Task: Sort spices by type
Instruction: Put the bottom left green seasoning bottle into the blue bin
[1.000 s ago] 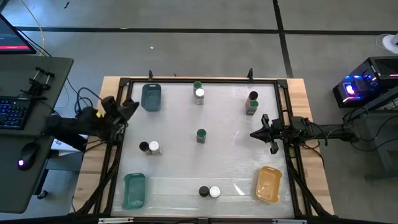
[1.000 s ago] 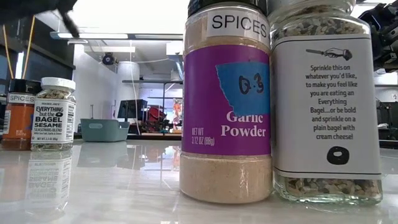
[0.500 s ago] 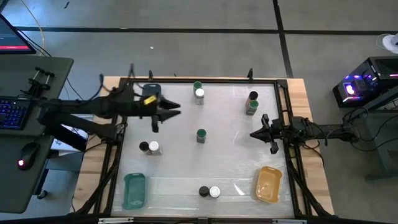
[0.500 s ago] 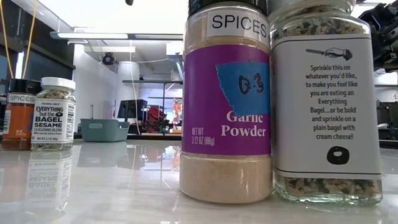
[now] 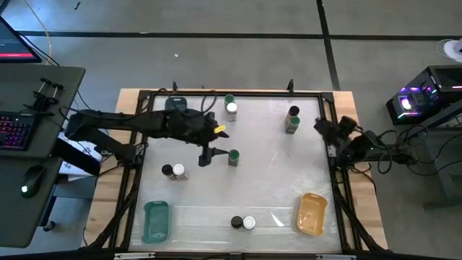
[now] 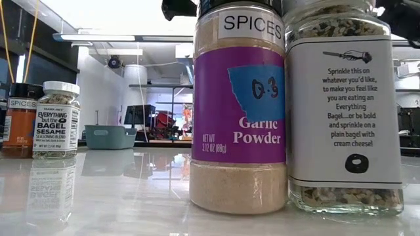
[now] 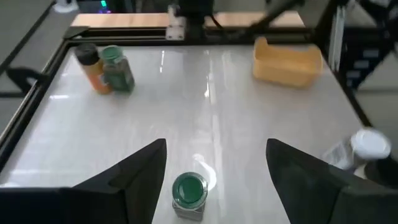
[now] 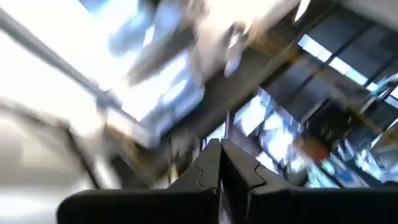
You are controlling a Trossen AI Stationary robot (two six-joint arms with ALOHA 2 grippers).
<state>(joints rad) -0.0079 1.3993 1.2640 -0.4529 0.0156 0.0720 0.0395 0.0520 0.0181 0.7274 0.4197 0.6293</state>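
The spices are small jars standing on the white table. One green-lidded jar (image 5: 233, 157) stands alone in the middle. My left gripper (image 5: 214, 148) hovers just left of it, open. In the left wrist view the jar (image 7: 189, 194) lies ahead of the gripper (image 7: 216, 146), between the lines of the two fingers, untouched. Pairs of jars stand at the far middle (image 5: 230, 108), far right (image 5: 292, 120), left (image 5: 173, 171) and near edge (image 5: 242, 222). My right gripper (image 8: 221, 163) is shut at the table's right edge (image 5: 333, 133), tipped upward.
A teal tray (image 5: 175, 108) lies at the far left, partly under my left arm. Another teal tray (image 5: 156, 220) is at the near left and an orange tray (image 5: 312, 213) at the near right. A black frame (image 5: 332, 173) rims the table.
My left gripper has swung from the table's left edge toward the right, out over the table to the middle green-lidded jar, and has opened. My right gripper has drawn back from the table toward its right edge and tipped upward. No jar has moved.
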